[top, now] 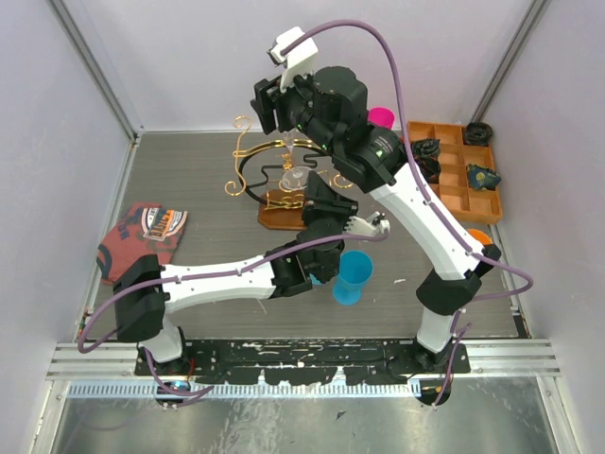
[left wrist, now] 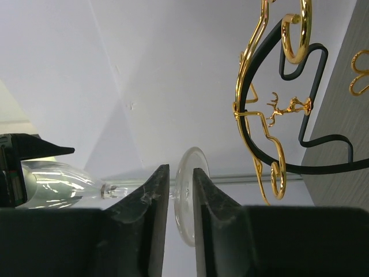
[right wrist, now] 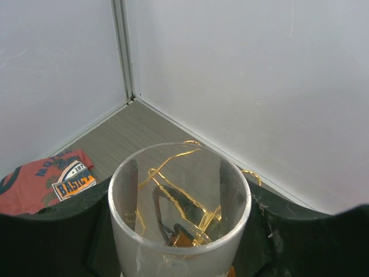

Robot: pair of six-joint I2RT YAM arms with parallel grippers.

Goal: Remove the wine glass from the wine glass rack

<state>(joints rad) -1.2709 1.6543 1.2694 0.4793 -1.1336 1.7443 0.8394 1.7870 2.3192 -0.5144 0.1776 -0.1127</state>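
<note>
Possession of the wine glass (left wrist: 57,184) is split between the two arms. The right claw (right wrist: 181,202) comes at it from the side, its fingers set against opposite sides of the bowl, whose rim faces up into the wrist camera; it looks clenched on the bowl. The left claw (left wrist: 181,190) sits at the other end, its two fingers straddling the round foot with only a slim gap showing. Whether they pinch the foot or merely flank it cannot be told.

The long axis of the glass runs from one claw to the other: bowl at the right, stem between, foot at the left. The glass hangs over the wine glass rack (top: 282,218), which stands towards the far edge of the tabletop (top: 189,180), about midway along it. In the left wrist view the gold scrolls lie beside the foot and apart from it.

The coming move likely turns on that clearance: the foot must leave along a line that keeps stem and wire apart. The right arm, holding the bowl, seems best placed to carry the glass.
</note>
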